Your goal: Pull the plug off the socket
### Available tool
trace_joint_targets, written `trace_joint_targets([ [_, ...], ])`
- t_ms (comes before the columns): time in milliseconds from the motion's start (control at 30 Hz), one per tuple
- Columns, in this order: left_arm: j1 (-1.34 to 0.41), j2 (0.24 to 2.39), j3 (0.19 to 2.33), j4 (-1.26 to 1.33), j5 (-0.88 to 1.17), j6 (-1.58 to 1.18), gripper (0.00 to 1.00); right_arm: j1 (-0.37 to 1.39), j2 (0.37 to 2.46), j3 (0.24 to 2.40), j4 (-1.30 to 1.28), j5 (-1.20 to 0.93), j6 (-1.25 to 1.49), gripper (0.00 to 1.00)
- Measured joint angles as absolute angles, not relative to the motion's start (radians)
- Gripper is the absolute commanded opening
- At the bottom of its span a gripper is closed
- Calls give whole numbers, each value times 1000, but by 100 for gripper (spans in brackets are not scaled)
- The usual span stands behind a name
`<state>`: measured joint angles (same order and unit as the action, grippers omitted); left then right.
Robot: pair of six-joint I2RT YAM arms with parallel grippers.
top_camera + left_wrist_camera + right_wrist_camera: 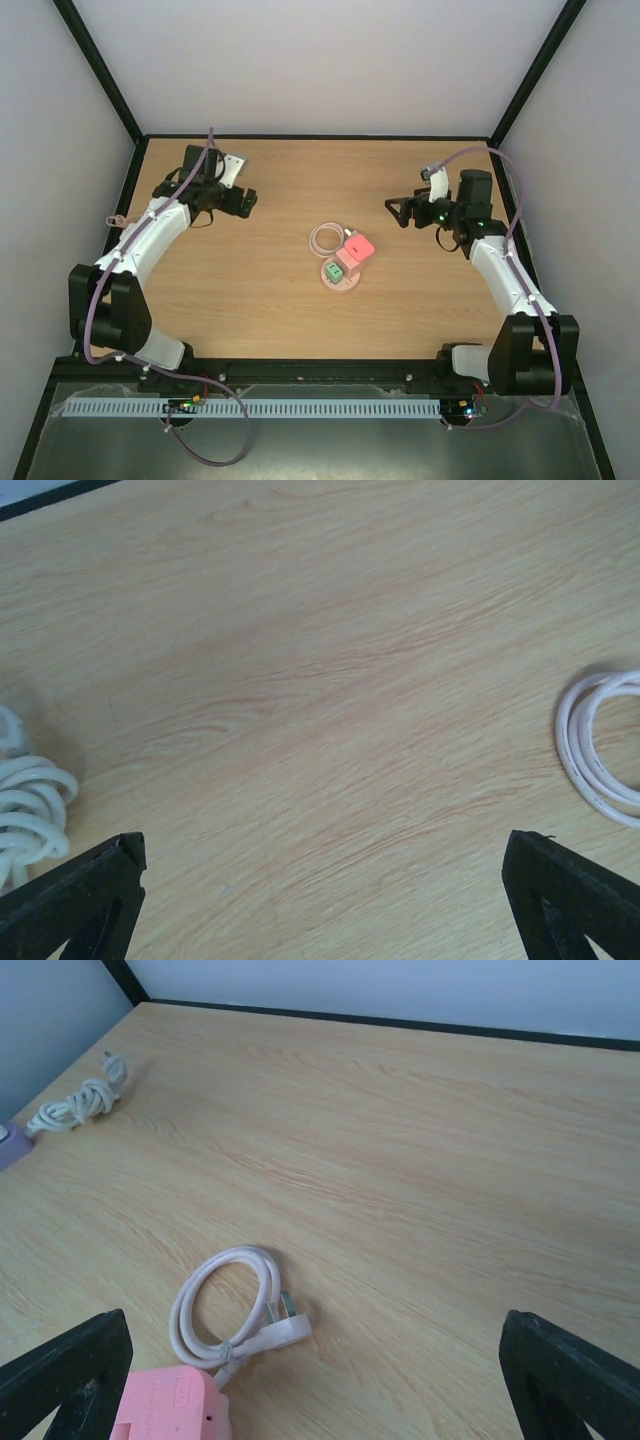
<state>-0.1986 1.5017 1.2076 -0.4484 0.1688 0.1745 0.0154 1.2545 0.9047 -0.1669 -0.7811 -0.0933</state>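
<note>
Both arms stand well away from the socket — nothing held.
The left gripper (pixel 243 203) and right gripper (pixel 395 212) are spread fully wide and empty. The socket (pixel 357 248) lies mid-table between them, with what looks like a small green plug (pixel 335 271) on its round base and its thin cable (pixel 324 238) coiled just beside. The main risk, as I judge it, is that the socket sits loose on the table (pixel 250 290) — pulling the plug with one gripper alone would likely drag the whole unit. A finger could also snag the coil, or close on the pink block instead.
</note>
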Motion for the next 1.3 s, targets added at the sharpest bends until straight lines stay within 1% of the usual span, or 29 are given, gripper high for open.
trace_joint_targets([
  [200, -160, 1501, 1204, -422, 140, 174, 99, 16, 1258, 886, -167, -810, -96, 98],
  [333, -86, 1493, 1204, -426, 155, 203, 99, 19, 1257, 870, -144, -813, -77, 98],
  [600, 214, 1431, 1204, -467, 273, 300, 99, 28, 1239, 822, -99, -833, -67, 98],
  [833, 472, 1406, 1203, -521, 389, 407, 100, 32, 1326, 870, -105, -908, -78, 98],
  [1033, 632, 1402, 1144, -565, 470, 493, 100, 35, 1352, 889, -112, -928, -85, 98],
  [1300, 741, 1391, 1044, -584, 489, 609, 99, 39, 1363, 890, -124, -943, -91, 98],
])
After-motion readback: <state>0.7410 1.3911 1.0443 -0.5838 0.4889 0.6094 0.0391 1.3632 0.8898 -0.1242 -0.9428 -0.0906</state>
